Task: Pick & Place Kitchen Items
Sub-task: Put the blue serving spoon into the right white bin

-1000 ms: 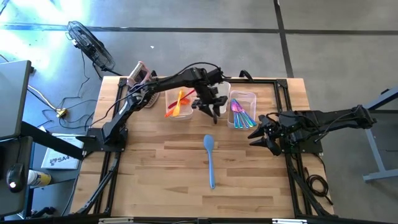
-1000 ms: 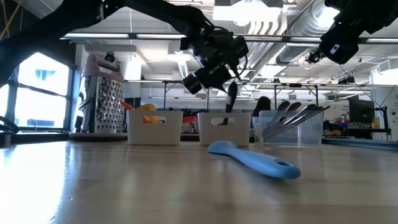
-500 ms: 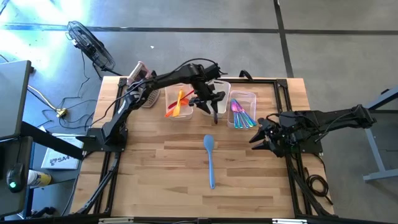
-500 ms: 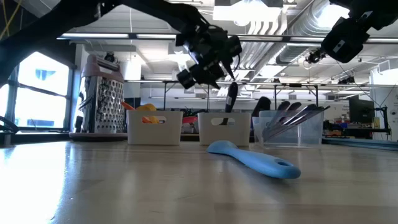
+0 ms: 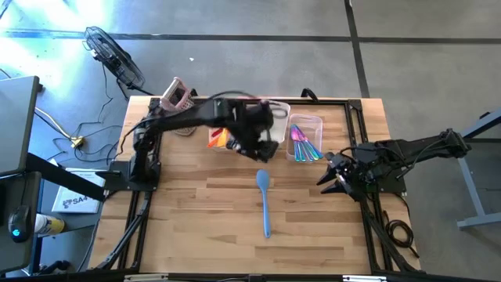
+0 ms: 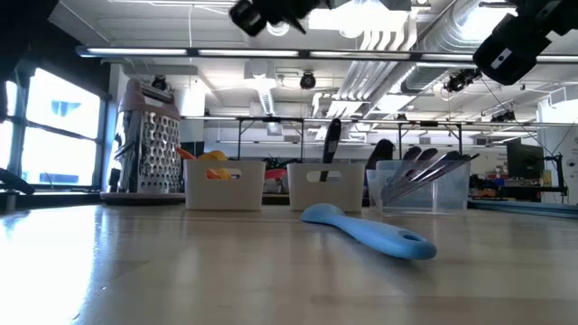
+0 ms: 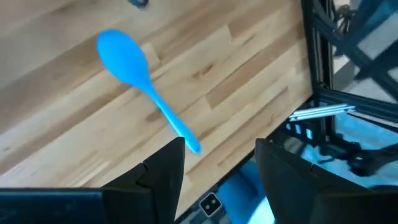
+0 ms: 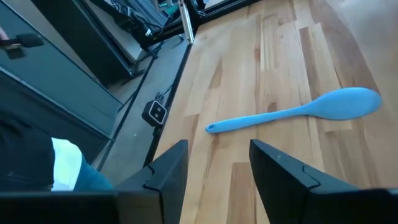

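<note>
The wooden table (image 5: 196,211) held two white bins and one clear bin at its far edge. A blue spoon (image 5: 264,200) lay alone mid-table. A dark utensil (image 6: 330,149) stood in the middle bin (image 6: 325,185). The left gripper (image 7: 214,168) hung above, half open and empty. The right gripper (image 8: 214,168) waited open near the table's right edge.

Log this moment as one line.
left gripper: open, empty, above bins | right gripper: open, waiting at table's right edge | blue spoon: on table
</note>
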